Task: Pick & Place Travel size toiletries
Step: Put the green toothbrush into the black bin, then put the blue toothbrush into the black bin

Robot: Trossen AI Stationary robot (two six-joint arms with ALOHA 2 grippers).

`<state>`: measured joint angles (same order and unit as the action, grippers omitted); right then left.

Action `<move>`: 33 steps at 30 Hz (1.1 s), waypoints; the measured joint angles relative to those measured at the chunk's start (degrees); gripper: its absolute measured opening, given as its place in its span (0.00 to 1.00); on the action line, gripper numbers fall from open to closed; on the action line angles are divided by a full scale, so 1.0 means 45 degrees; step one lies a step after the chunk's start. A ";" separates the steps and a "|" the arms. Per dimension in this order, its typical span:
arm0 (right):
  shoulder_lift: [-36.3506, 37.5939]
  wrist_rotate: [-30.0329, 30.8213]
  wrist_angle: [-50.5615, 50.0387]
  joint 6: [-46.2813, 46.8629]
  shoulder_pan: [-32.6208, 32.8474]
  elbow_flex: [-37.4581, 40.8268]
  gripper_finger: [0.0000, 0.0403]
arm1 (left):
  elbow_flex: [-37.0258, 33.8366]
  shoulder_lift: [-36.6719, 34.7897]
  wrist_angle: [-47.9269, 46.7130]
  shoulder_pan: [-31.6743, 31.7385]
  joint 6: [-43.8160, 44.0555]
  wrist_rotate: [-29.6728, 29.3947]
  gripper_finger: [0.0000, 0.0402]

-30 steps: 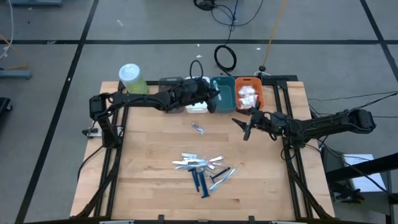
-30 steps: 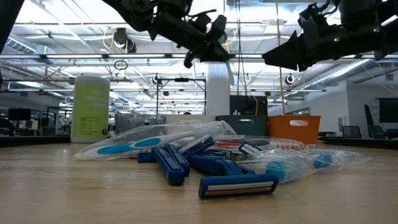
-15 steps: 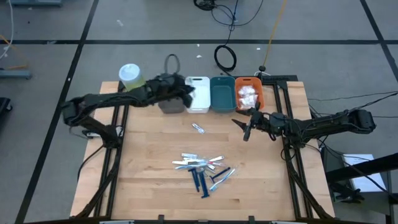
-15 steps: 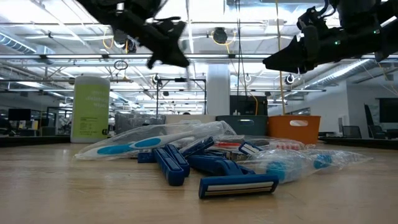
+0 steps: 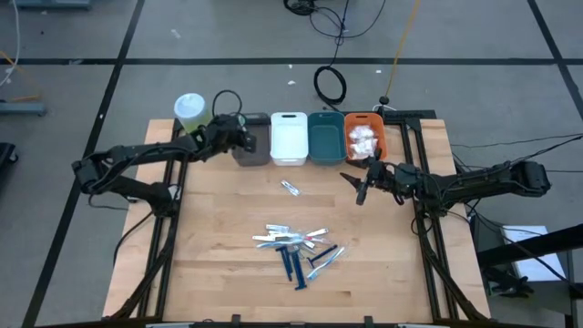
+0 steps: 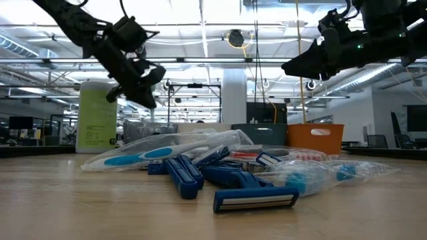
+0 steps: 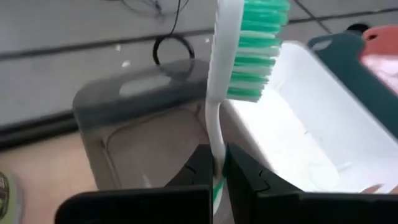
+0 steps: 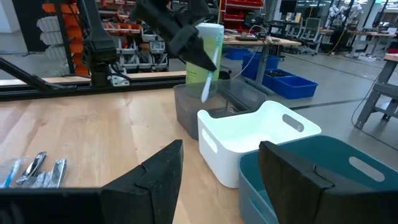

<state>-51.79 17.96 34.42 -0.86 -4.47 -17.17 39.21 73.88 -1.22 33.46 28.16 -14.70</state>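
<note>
Blue razors point(image 6: 220, 180) and clear-wrapped toothbrushes point(image 6: 160, 148) lie heaped at the near middle of the wooden table point(image 5: 219, 246), with one small item point(image 5: 290, 188) alone farther up. Beyond it the right tool point(image 5: 361, 187) hovers with fingers spread, holding nothing, just before the orange bin point(image 5: 364, 137) that holds white pouches point(image 5: 363, 138). At the far edge the left tool point(image 7: 216, 168) pinches a white toothbrush point(image 7: 239, 56) with green bristles above the grey bin point(image 5: 251, 146), beside the white bin point(image 5: 289, 138) and teal bin point(image 5: 325, 137). The pale-green cylinder point(image 6: 97, 117) bears print too faint to read.
</note>
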 joint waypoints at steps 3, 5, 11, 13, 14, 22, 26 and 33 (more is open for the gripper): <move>0.0000 0.0000 -0.0001 0.0003 0.0000 0.0000 0.49 | -0.0049 0.0001 -0.0027 0.0197 0.0212 0.0355 0.04; 0.0000 -0.0005 -0.0001 0.0000 0.0000 0.0000 0.49 | -0.0040 -0.0009 -0.0023 0.0192 0.0208 0.0377 0.07; 0.0000 -0.0010 -0.0006 0.0014 0.0000 0.0000 0.49 | -0.0040 -0.0004 -0.0071 0.0192 0.0084 0.0394 0.15; 0.0000 -0.0010 -0.0006 0.0049 0.0000 0.0000 0.49 | -0.0037 -0.0004 -0.0086 0.0192 0.0366 0.0394 0.17; 0.0000 -0.0010 -0.0006 0.0049 0.0001 0.0000 0.49 | -0.0035 -0.0004 -0.0103 0.0192 0.0436 0.0397 0.18; 0.0000 -0.0015 -0.0011 0.0049 0.0005 0.0000 0.49 | -0.0035 -0.0004 -0.0538 0.0192 0.0013 0.0502 0.32; 0.0000 -0.0015 -0.0015 0.0053 0.0010 0.0000 0.49 | -0.0035 -0.0301 -0.0423 0.0171 -0.1429 0.2137 0.38; -0.0005 -0.0024 -0.0064 0.0049 0.0010 0.0000 0.49 | -0.0016 -0.1076 -0.0148 -0.0890 -0.2732 0.5682 0.41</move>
<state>-51.81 17.85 34.13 -0.64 -4.43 -17.17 39.13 69.04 -1.88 29.46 15.86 10.87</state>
